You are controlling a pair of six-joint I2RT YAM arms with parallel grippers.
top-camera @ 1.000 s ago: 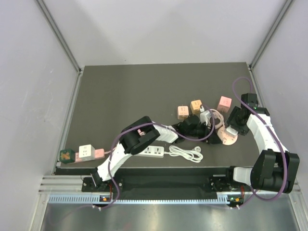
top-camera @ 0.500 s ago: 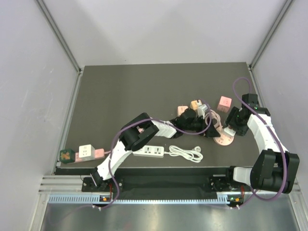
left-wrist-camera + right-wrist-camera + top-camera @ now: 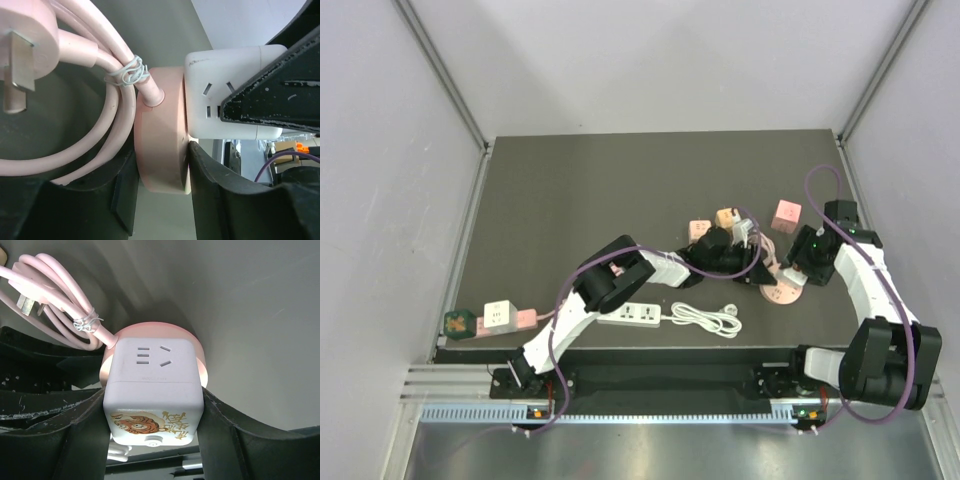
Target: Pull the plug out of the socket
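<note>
A white cube plug (image 3: 152,395) with a tiger print sits pushed into a round pink socket (image 3: 155,335). My right gripper (image 3: 152,405) is shut on the cube's two sides. In the left wrist view the socket (image 3: 160,150) stands edge-on between the jaws of my left gripper (image 3: 160,192), which press on both its flat faces, and the cube (image 3: 225,95) sticks out to the right. The socket's pink cord (image 3: 115,95) is tied in a bundle beside it. From above, both grippers (image 3: 760,272) (image 3: 790,272) meet at the socket (image 3: 782,293) at the right of the table.
Pink cubes (image 3: 786,213) (image 3: 700,230) and an orange cube (image 3: 725,215) lie behind the grippers. A white power strip (image 3: 635,315) with its coiled cord (image 3: 708,318) lies near the front edge. A pink strip with a white cube (image 3: 498,318) sits at the front left corner.
My left gripper has closed on the pink socket. The right gripper has kept its hold on the cube and shifted slightly left with it.
</note>
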